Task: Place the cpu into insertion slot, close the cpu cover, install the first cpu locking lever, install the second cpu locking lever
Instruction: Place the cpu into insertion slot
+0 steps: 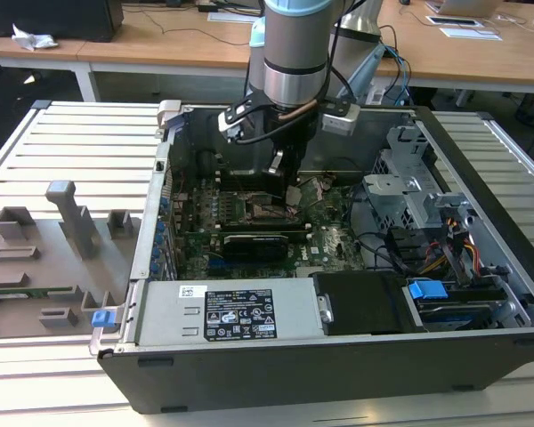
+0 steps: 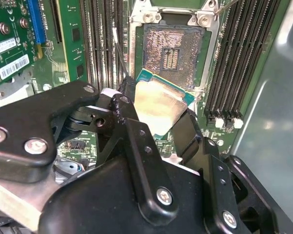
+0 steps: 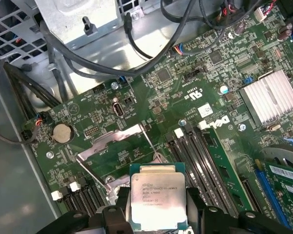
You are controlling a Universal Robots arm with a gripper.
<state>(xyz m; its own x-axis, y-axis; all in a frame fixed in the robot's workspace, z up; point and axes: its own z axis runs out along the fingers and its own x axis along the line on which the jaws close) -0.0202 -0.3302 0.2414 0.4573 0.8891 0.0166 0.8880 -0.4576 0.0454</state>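
Robotics lab: slotted metal bench (image 1: pixel 80 142), open computer case (image 1: pixel 338 374) (wooden desks (image 1: pixel 160 40) behind)

Fig. 1. I see the cpu (image 2: pixel 161 102) between the gripper (image 2: pixel 157 109) fingers, just beside the insertion slot (image 2: pixel 173 53), not in it. Memory slots (image 2: pixel 239 58) flank the slot. In the exterior view, the power supply (image 1: pixel 231 316) lies before the motherboard (image 1: pixel 329 236), inside the case (image 1: pixel 294 374).

A ribbed light-grey metal table (image 1: pixel 71 133) is spread across the middle and lower frame of the exterior view. Wooden desks (image 1: pixel 160 40) are lined along the top edge, with white papers (image 1: pixel 469 33) laid at the upper right.
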